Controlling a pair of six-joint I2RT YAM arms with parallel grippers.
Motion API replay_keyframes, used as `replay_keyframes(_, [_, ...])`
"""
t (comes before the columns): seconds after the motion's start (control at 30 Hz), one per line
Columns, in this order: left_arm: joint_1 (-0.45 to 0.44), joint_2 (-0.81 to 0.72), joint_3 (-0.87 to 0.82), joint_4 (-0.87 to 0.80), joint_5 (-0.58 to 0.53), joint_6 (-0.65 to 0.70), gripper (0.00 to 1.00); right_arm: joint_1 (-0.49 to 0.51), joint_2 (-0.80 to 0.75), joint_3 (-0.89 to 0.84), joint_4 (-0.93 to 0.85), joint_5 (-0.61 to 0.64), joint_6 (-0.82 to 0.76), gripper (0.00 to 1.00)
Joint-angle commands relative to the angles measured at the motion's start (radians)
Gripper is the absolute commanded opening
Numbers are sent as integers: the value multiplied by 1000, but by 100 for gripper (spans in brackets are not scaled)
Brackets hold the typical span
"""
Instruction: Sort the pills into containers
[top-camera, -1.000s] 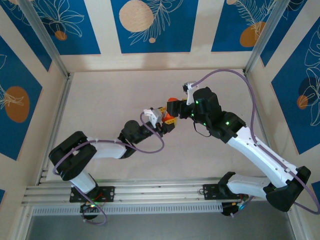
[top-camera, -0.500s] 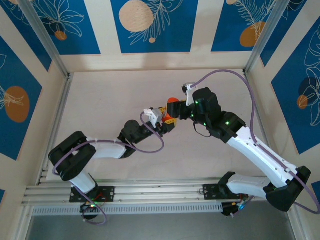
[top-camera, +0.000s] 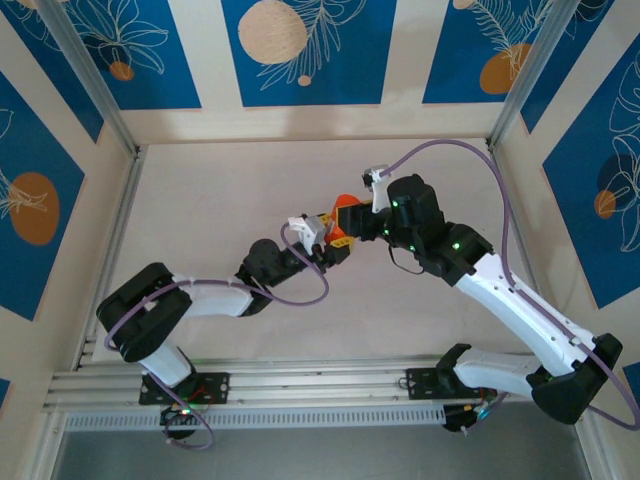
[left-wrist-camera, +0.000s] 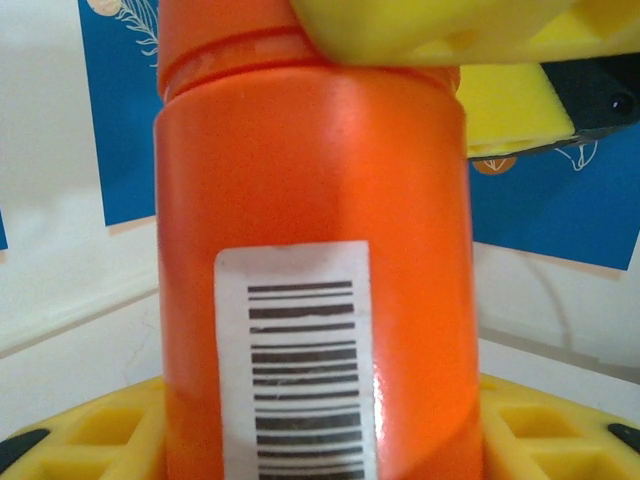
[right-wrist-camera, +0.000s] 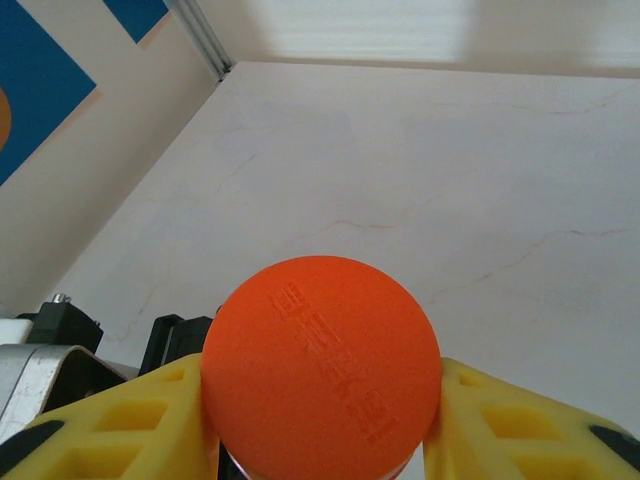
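Observation:
An orange pill bottle (top-camera: 342, 224) with a barcode label (left-wrist-camera: 305, 350) stands upright above the middle of the table. My left gripper (top-camera: 333, 248) is shut on the bottle's body (left-wrist-camera: 310, 200), with its yellow fingers (left-wrist-camera: 545, 430) on either side of the base. My right gripper (top-camera: 358, 214) reaches in from above and is shut on the bottle's round orange cap (right-wrist-camera: 320, 365). Its yellow fingers (right-wrist-camera: 495, 420) press on both sides of the cap. The pills and the containers are out of view.
The pale table top (top-camera: 220, 210) stretches around the two arms. Walls with blue panels (top-camera: 300, 50) close it in at the back and sides. A metal rail (top-camera: 300, 385) runs along the near edge by the arm bases.
My right gripper's jaws have closed in onto the bottle's cap. The left gripper has kept its hold on the bottle and has not moved.

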Motion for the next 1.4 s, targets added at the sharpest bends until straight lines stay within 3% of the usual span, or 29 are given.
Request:
replay_keyframes(0.0, [-2, -48, 23, 22, 88, 30, 0, -8, -30, -7, -8, -140, -131, 41])
replay_keyframes(0.3, [28, -100, 8, -55, 249, 52, 0, 4, -48, 38, -147, -351, -434, 39])
replay_keyframes(0.67, [40, -179, -24, -151, 399, 93, 0, 16, -18, 127, -289, -358, -582, 38])
replay_keyframes(0.77, [43, -201, -26, -193, 417, 105, 0, 16, -21, 131, -294, -316, -593, 46])
replay_keyframes(1.03, [44, -224, -25, -287, 388, 145, 0, 17, -39, 147, -276, -305, -501, 78])
replay_keyframes(1.23, [44, -234, -33, -311, 305, 150, 0, 16, -84, 157, -264, -268, -397, 84])
replay_keyframes(1.37, [44, -237, -41, -299, 204, 122, 0, 17, -96, 167, -230, -81, -188, 84])
